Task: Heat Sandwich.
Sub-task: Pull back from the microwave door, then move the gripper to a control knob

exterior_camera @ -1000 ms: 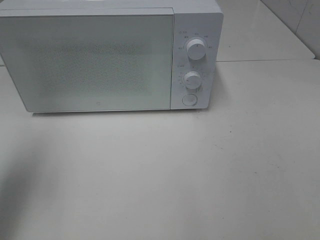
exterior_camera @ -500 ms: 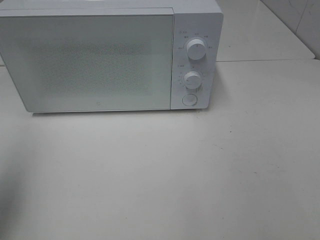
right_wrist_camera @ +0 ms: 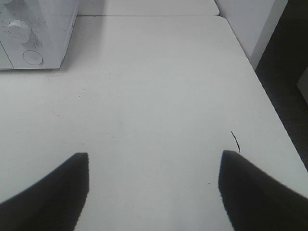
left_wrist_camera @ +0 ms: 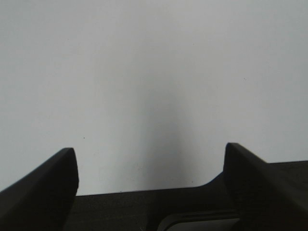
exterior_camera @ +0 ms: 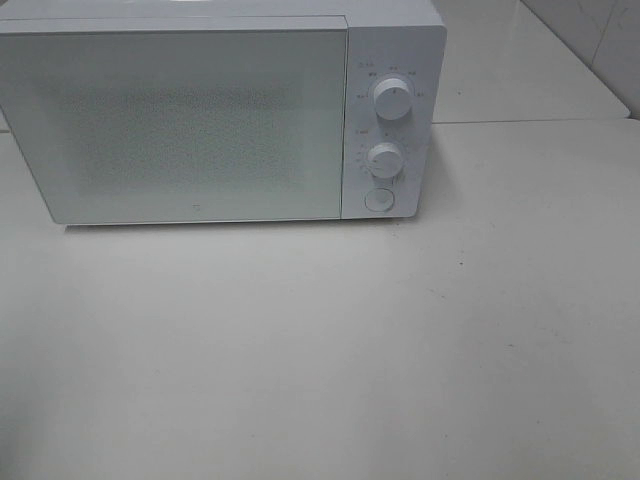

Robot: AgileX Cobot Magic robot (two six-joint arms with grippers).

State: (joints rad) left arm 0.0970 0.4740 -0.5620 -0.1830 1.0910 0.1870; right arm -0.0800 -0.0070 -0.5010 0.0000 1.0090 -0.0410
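The white desk (exterior_camera: 400, 360) carries a shut microwave (exterior_camera: 190, 120) at its far edge. The left claw (left_wrist_camera: 150, 153) and right claw (right_wrist_camera: 154, 159) both hang spread, empty. The sandwich shows in no view.

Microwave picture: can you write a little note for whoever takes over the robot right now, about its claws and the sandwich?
Left claw: open, empty, over the bare white table.
Right claw: open, empty, over the table, away from the microwave.
Microwave door: shut. Neither claw is touching the knobs.
The sandwich: not visible in any view; the frosted door hides whether it is inside.
Done: cannot tell.
Left: find the sandwich, make sure it is inside, then probably set the knobs.
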